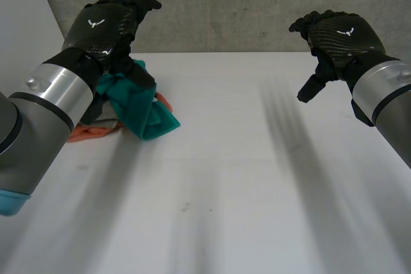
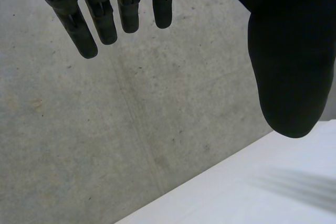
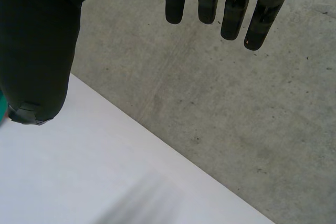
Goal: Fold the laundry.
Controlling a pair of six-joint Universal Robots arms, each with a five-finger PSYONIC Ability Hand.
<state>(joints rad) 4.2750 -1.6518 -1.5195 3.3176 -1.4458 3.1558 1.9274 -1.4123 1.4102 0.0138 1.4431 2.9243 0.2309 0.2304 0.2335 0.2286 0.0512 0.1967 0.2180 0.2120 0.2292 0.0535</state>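
Observation:
A crumpled pile of laundry lies at the table's back left: a teal cloth (image 1: 146,108) on top of an orange cloth (image 1: 90,132) and a pale piece. My left hand (image 1: 110,25) hovers above and just behind the pile, its arm hiding part of it. In the left wrist view its fingers (image 2: 100,17) hang straight and its thumb (image 2: 291,61) stands apart, holding nothing. My right hand (image 1: 337,36) hovers over the table's back right, far from the pile. The right wrist view shows its fingers (image 3: 226,9) straight and thumb (image 3: 37,61) apart, empty.
The white table (image 1: 231,178) stretches wide in front of and to the right of the pile. A grey concrete wall (image 1: 225,4) rises right behind the table's far edge, close to both hands.

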